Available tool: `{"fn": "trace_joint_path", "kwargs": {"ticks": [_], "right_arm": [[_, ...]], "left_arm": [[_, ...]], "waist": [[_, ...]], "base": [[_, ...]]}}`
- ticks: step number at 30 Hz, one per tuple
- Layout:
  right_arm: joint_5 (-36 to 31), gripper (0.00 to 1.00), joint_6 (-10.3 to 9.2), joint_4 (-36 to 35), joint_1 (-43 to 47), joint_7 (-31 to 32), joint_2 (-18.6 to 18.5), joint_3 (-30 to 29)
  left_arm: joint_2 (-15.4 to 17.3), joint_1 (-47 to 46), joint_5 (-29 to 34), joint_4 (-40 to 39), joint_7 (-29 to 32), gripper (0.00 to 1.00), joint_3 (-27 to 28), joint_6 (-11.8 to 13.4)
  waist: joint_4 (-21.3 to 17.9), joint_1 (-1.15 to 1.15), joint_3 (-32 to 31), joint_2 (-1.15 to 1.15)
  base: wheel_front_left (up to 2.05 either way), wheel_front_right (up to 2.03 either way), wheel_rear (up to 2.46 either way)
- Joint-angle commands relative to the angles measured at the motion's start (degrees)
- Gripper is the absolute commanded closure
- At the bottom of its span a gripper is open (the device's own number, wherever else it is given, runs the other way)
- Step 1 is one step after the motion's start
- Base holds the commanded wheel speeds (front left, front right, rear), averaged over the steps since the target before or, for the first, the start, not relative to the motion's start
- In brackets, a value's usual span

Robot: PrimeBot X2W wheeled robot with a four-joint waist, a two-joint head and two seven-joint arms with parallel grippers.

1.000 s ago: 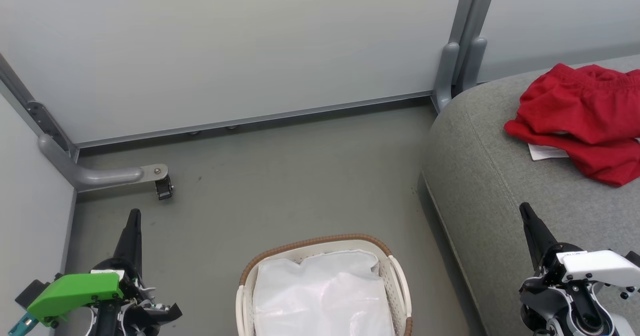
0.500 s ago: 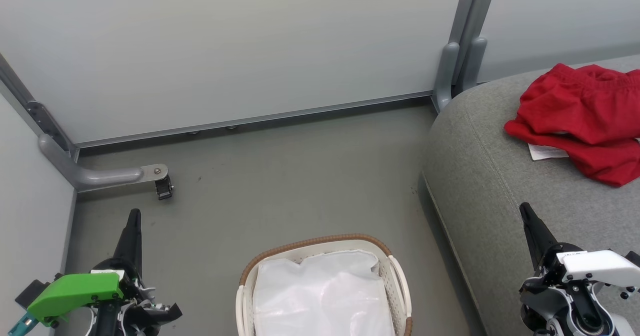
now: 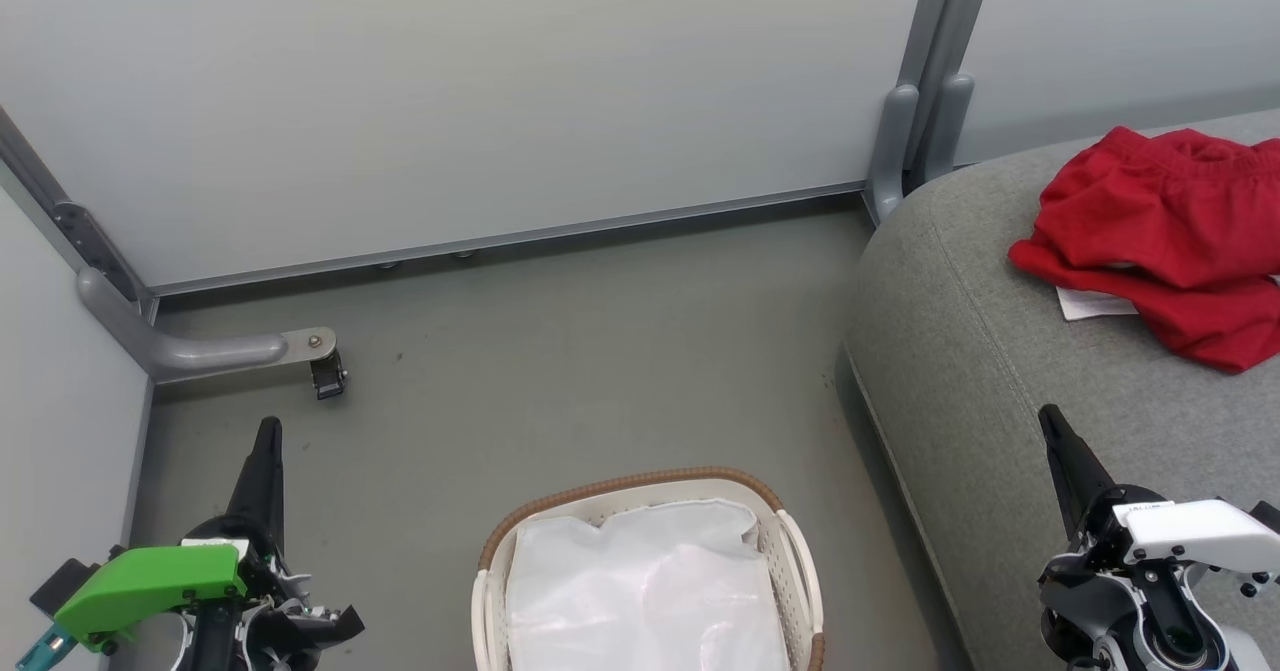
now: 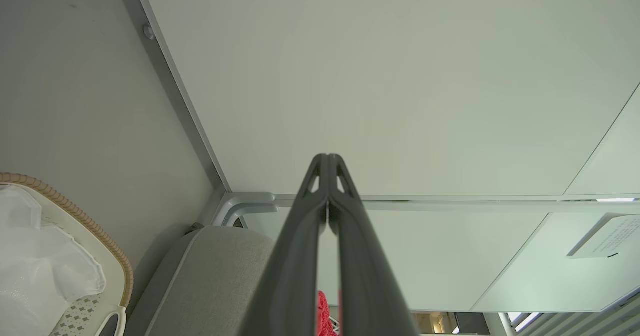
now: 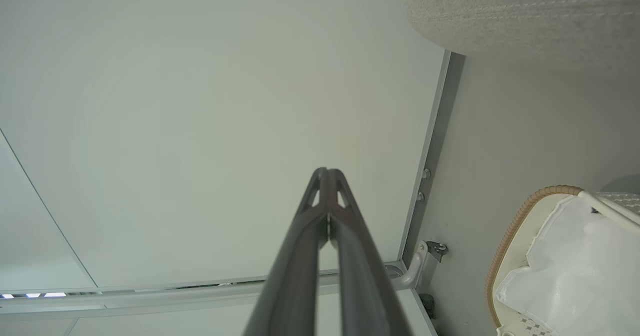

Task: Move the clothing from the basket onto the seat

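Grey floor (image 3: 560, 351) | basket (image 3: 640, 481) holds just liner (image 3: 640, 591) | clothing (image 3: 1160, 231) on seat (image 3: 960, 351), far right | my L gripper (image 3: 268, 431) & R gripper (image 3: 1050, 419) both closed, empty | no change in past sec, arms idle | task looks done

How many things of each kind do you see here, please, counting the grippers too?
Grippers: 2, the left gripper and the right gripper
Basket: 1
Liner: 1
Clothing heap: 1
Seat: 1
Total: 6
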Motion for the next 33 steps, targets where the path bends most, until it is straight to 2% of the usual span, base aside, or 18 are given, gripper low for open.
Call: {"fn": "trace_joint_path", "kwargs": {"ticks": [1,33], "right_arm": [[-0.21,1.00,0.00,-0.23,-0.47,0.01,-0.12,-0.17],[-0.26,1.00,0.00,-0.23,-0.48,0.12,-0.08,-0.24]], "left_arm": [[0.23,-0.70,-0.18,-0.15,0.20,1.00,0.12,-0.39],[0.23,-0.70,-0.19,-0.15,0.20,1.00,0.11,-0.38]], "waist": [[0.00,0.00,0.00,0.00],[0.00,0.00,0.00,0.00]], "base": [[0.00,0.00,0.00],[0.00,0.00,0.00]]}}
